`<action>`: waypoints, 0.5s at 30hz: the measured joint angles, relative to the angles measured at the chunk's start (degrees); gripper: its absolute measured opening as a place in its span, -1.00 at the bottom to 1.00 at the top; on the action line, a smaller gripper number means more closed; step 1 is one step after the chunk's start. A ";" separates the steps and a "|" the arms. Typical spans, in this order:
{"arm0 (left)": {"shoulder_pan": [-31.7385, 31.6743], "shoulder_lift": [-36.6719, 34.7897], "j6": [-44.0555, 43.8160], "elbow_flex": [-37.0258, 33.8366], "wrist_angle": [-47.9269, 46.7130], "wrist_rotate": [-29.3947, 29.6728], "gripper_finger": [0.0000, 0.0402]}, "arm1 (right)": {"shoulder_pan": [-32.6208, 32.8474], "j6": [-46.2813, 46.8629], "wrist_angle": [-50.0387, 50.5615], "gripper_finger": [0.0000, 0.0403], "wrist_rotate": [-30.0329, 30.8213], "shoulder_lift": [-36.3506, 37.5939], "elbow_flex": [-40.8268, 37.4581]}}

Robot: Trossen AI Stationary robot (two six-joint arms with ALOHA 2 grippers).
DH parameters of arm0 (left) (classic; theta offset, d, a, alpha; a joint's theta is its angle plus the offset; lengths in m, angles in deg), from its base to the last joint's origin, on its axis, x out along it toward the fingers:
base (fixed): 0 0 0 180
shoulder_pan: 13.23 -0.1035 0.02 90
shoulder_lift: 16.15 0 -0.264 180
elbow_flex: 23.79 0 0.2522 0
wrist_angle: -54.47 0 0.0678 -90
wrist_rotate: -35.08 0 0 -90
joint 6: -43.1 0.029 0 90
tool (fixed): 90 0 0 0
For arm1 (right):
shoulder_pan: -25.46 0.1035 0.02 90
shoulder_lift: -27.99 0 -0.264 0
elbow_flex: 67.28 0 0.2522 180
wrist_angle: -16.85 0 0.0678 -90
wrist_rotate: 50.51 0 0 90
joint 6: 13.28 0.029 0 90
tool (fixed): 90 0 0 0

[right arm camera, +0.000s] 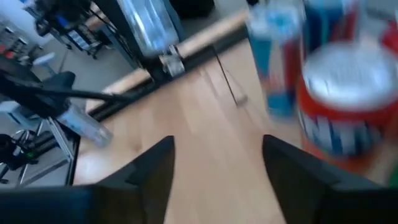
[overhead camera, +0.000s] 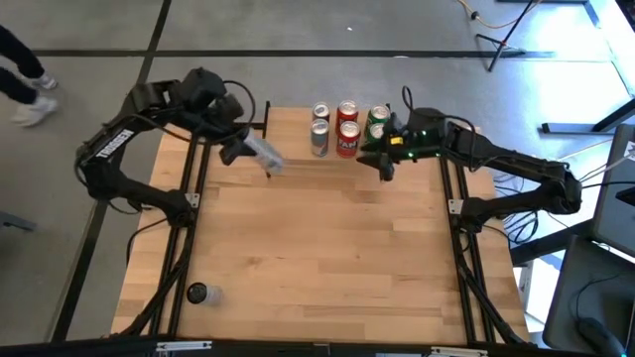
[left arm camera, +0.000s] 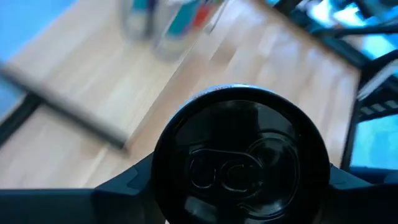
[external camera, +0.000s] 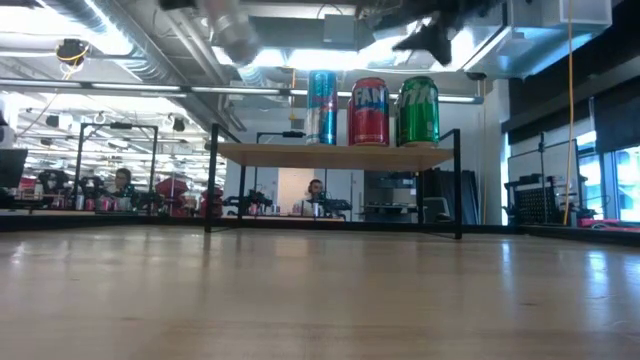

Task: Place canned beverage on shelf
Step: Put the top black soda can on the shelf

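My left gripper [overhead camera: 248, 149] is shut on a silver can [overhead camera: 263, 154] and holds it in the air over the left end of the shelf [overhead camera: 288, 121]. The held can shows high in the low view [external camera: 232, 30]. The shelf has a light plank top [external camera: 340, 153] on thin black legs. Six cans stand upright on it: two silver-blue ones [external camera: 321, 107], two red ones [external camera: 369, 112] and two green ones [external camera: 418, 111]. My right gripper [overhead camera: 383, 161] is open and empty just on the near side of the green cans [overhead camera: 377, 124]. My left gripper pinches the silver can between its two fingers [left arm camera: 124, 183], on opposite sides of the can's wall just below the top rim [left arm camera: 163, 163]. The can's top [left arm camera: 239, 155] faces the wrist camera. The can is tilted and lifted clear above the shelf.
Another dark-topped can [overhead camera: 196, 293] stands on the table near its near left corner. Black rails [overhead camera: 189, 198] run along the table's left and right sides. The wide middle of the tabletop [overhead camera: 327, 248] is bare wood. A person's legs [overhead camera: 25, 84] show on the floor at far left.
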 joint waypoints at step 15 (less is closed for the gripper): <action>6.08 0.89 2.81 -6.38 26.33 2.34 0.09 | 0.00 -6.11 -21.33 -0.91 -5.56 -12.77 8.24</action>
